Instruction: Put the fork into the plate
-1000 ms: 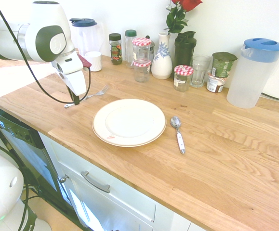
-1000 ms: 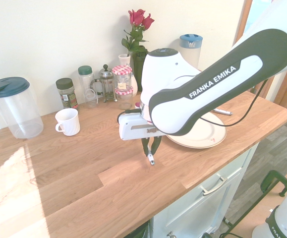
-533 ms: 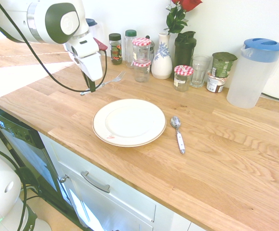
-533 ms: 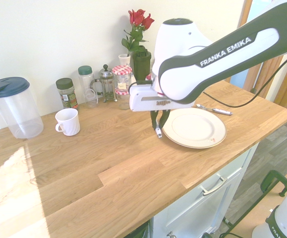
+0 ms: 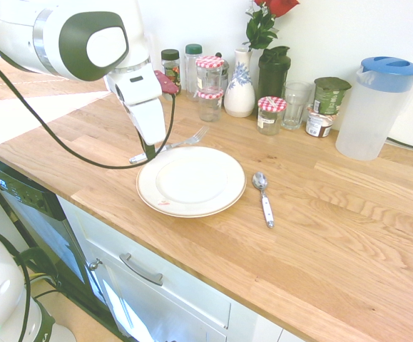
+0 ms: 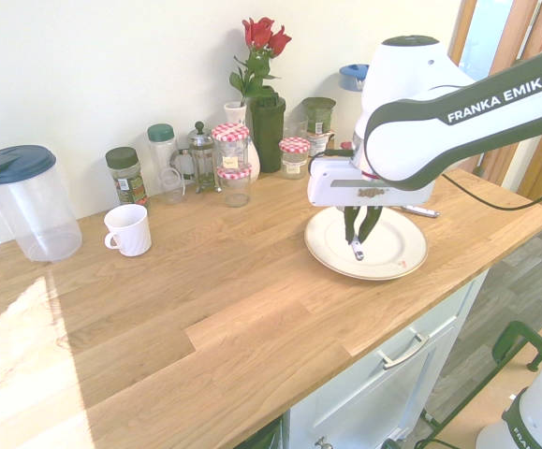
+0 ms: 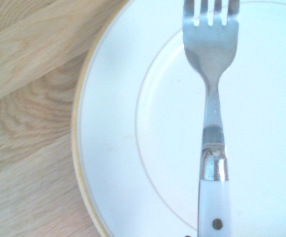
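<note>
Wooden counter, pale cabinet front below its front edge. Spoon lying on it. Along the counter's back edge: 3 jars with red-checked lids, 2 of them stacked, 1 single; vase with red roses; dark green shaker; blue-lidded pitcher; white mug beside dark-lidded pitcher.

The end effector, its fingers closed on the fork, has carried it across from above the bare counter beside the plate to above the plate, uncovering a small checkered-lid jar in the second exterior view.
</note>
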`<state>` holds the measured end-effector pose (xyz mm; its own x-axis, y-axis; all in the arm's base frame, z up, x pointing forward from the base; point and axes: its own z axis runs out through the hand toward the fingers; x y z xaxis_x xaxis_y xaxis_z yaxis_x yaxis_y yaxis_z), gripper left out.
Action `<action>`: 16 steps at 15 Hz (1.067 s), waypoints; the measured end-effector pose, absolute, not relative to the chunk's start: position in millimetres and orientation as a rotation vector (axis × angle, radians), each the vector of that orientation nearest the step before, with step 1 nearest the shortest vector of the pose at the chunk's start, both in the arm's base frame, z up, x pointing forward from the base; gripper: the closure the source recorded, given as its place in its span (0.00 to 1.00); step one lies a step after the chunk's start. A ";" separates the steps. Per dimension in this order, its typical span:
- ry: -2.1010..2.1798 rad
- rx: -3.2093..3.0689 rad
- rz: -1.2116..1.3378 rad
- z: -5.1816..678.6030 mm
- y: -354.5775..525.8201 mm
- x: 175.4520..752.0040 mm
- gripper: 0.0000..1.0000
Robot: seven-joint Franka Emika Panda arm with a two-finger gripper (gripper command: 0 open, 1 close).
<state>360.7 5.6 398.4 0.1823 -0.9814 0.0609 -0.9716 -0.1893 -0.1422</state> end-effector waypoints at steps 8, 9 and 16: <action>1.986 -2.374 -0.156 384.5 -7.3 362.2 1.00; 1.990 -2.377 -0.145 381.2 -7.7 362.6 1.00; 2.014 -2.402 -0.075 363.3 -8.4 363.6 1.00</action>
<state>363.6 -8.4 363.3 0.1741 -0.9842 0.0329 -0.9839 -0.1752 -0.0355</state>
